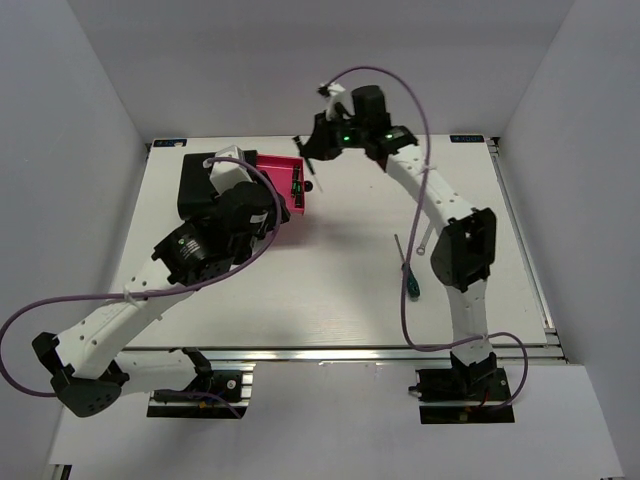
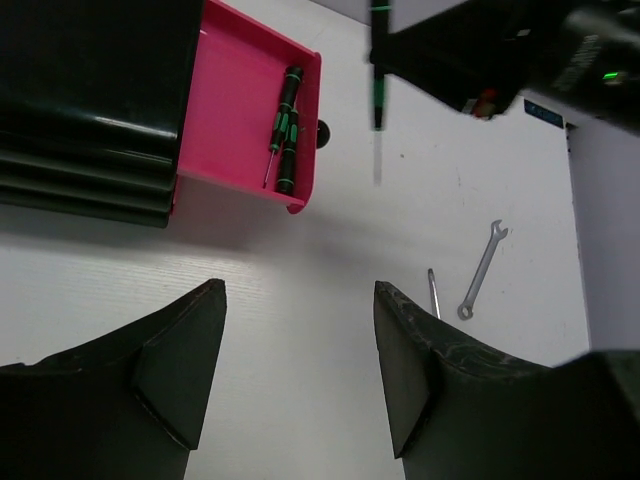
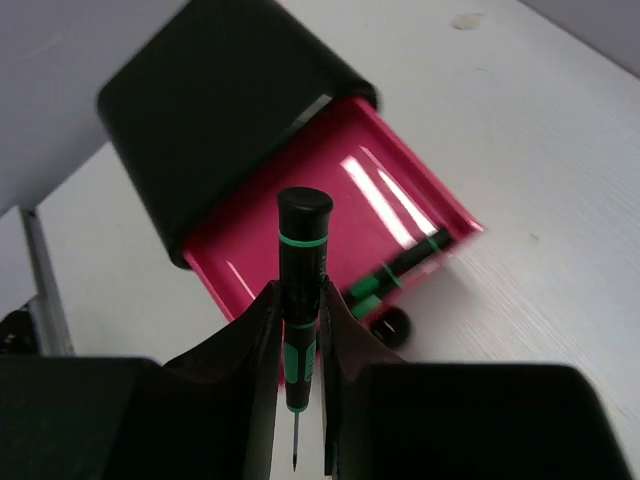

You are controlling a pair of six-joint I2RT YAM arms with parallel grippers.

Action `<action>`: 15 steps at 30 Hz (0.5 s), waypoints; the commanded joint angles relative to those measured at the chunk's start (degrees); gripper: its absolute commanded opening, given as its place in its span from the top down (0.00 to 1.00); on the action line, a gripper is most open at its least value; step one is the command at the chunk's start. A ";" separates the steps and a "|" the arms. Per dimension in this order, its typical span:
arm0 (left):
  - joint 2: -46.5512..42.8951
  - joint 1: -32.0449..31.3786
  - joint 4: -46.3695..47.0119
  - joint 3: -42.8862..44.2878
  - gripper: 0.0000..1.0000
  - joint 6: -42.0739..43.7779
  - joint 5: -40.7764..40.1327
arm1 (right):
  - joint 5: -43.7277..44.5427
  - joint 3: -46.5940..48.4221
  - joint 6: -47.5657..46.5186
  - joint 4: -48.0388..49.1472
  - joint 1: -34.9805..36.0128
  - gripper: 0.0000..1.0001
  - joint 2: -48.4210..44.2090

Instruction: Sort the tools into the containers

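Over the far side of the table (image 1: 350, 310), close to the pulled-out pink drawer (image 1: 283, 180), the right gripper (image 3: 298, 335) has its two fingers pinched tight on a slim black-handled screwdriver (image 3: 303, 260). The capped end of the handle, with its green ring, sticks out past the fingertips, and the thin shaft points back toward the wrist. Seen from the left wrist, that screwdriver sits just outside the drawer's front wall, near the round black knob (image 2: 322, 133), not over the tray itself. Two more slim screwdrivers (image 2: 285, 120) lie side by side inside the drawer, against its front wall. The drawer juts from a black cabinet (image 1: 200, 185). The left gripper (image 2: 300, 370) is spread wide with nothing between its fingers, above bare table in front of the drawer. Well apart, beside the right arm, a green-handled screwdriver (image 1: 410, 281) and a silver wrench (image 2: 483, 270) lie close together on the table.
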 commanded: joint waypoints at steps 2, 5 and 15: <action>-2.45 0.06 0.54 0.65 0.29 -0.93 -2.34 | -2.35 6.58 6.76 9.01 5.84 1.00 6.54; -2.80 0.06 -0.34 0.83 0.29 -1.28 -2.52 | 1.60 9.57 8.43 11.40 8.39 1.00 9.88; -3.42 0.06 0.37 -2.25 0.27 -3.57 -3.12 | 5.49 8.78 3.17 9.66 8.57 0.67 13.15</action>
